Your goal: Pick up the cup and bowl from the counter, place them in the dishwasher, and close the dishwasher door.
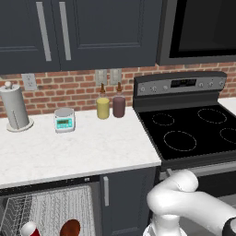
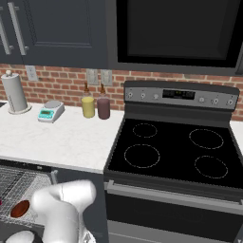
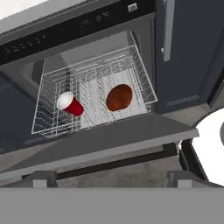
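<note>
Kitchen cabinetry in dark grey surrounds us, rendered and simulated, and we look from low at the robot outward to the back wall.

Nearest, in the hand view, we see the gripper [image 3: 112, 183] with its two dark tips spread wide apart and nothing between them. Just past the tips lies the dishwasher door [image 3: 109, 140], dropped open and lying flat. Beyond it the dishwasher [image 3: 83, 33] stands open with its grey wire rack [image 3: 48, 94] pulled out over the door.

Inside the rack, the cup [image 3: 70, 104] lies tipped on its side, its white mouth turned toward the rack's left. Beside it, apart and not touching, rests the bowl [image 3: 119, 97], a reddish-brown round. From the left base view we see both at the picture's lower edge, and the white arm [image 1: 189, 207] bends down at the lower right.

Above the dishwasher runs the counter [image 1: 83, 150], white with faint grey veining. Toward its back stand a small kitchen scale [image 1: 64, 119], a yellow bottle [image 1: 103, 107] and a purple bottle [image 1: 119, 105] side by side, and a paper-towel holder [image 1: 14, 108] at far left. To the counter's right sits a black stove [image 1: 193, 131]. Farthest, a red brick wall [image 1: 69, 85] rises behind everything.
</note>
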You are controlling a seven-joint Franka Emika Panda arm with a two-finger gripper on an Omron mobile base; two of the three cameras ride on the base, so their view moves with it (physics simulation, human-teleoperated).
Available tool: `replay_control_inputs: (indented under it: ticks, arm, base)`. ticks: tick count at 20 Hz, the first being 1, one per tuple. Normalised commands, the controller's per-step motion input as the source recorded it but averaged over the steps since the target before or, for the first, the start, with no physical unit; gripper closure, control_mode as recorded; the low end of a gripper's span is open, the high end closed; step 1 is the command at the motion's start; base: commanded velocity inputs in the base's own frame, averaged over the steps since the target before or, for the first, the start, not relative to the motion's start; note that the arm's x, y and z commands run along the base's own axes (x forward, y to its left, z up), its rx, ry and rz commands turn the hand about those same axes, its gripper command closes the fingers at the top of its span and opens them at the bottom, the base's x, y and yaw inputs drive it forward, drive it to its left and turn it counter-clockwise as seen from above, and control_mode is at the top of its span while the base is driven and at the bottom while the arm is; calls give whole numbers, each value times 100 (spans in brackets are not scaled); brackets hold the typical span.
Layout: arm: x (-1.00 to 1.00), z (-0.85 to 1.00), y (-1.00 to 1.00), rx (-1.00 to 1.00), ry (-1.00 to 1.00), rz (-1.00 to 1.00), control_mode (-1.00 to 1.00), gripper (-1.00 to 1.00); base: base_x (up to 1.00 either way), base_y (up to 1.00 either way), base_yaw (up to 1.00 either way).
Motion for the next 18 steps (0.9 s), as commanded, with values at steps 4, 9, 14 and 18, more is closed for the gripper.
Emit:
replay_control_inputs:
  ticks: [4,9,14,18]
  arm:
    - [0,-84,8,-38,1,1,-100,-100]
    - [0,-92,-1,-25,-11,1,-100,-100]
    - [5,-78,1,-23,-38,7,-100,-100]
    - [36,-72,21,-18,-38,16,-100,-100]
  base:
    - [0,0,0]
    - [0,0,0]
    - [0,0,0]
    - [0,0,0]
